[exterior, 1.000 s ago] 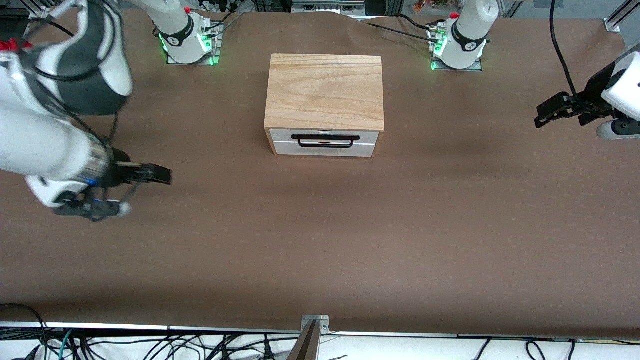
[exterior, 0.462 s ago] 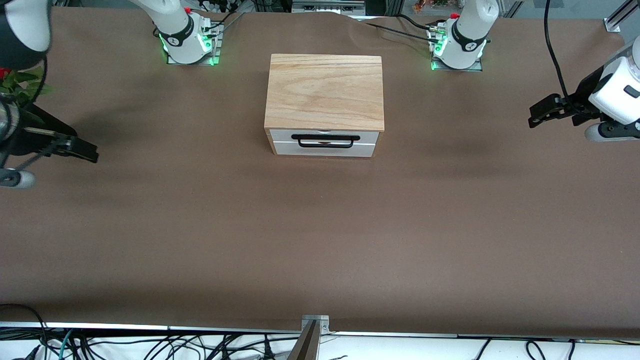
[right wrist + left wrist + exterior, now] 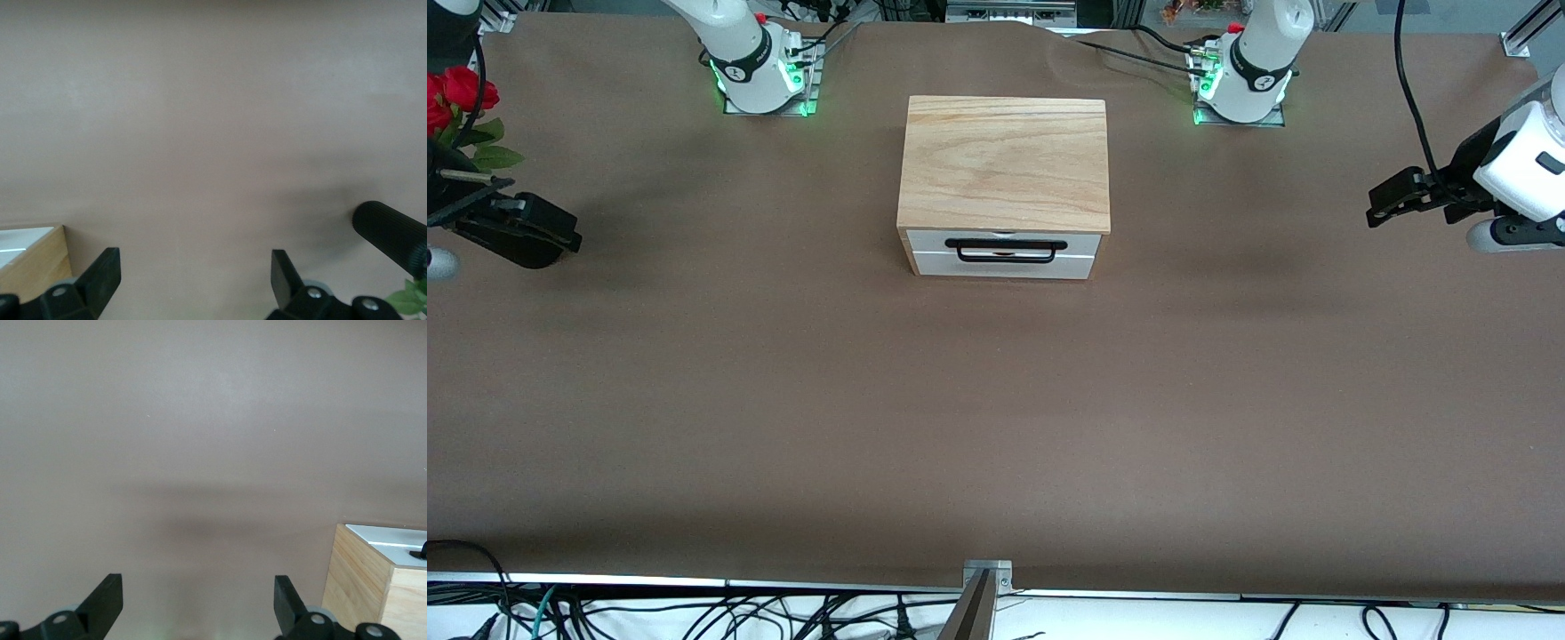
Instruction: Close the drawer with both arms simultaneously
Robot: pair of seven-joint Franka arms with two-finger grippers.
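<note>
Now the drawer (image 3: 1002,252) sits pushed into the wooden box (image 3: 1005,160) in the middle of the table (image 3: 996,400), up near my two bases. Its white front is flush with the front of the box, and its black handle (image 3: 1006,250) runs across that white front, facing the front camera.

My left gripper (image 3: 1385,203) hangs over the table at the left arm's end, well apart from the box. Its fingers (image 3: 107,603) are spread wide with nothing between them. From my left wrist I can see brown table under me and one corner of the box with a bit of the white front (image 3: 390,537).

My right gripper (image 3: 547,242) hangs over the table at the right arm's end, also well apart from the box. Its fingers (image 3: 103,277) are spread wide too, and they hold nothing. From my right wrist I see a corner of the box (image 3: 33,263) and a black ribbed vase (image 3: 390,233) with a green leaf beside it. Red roses (image 3: 454,93) show at the table's edge, close to my right gripper.
</note>
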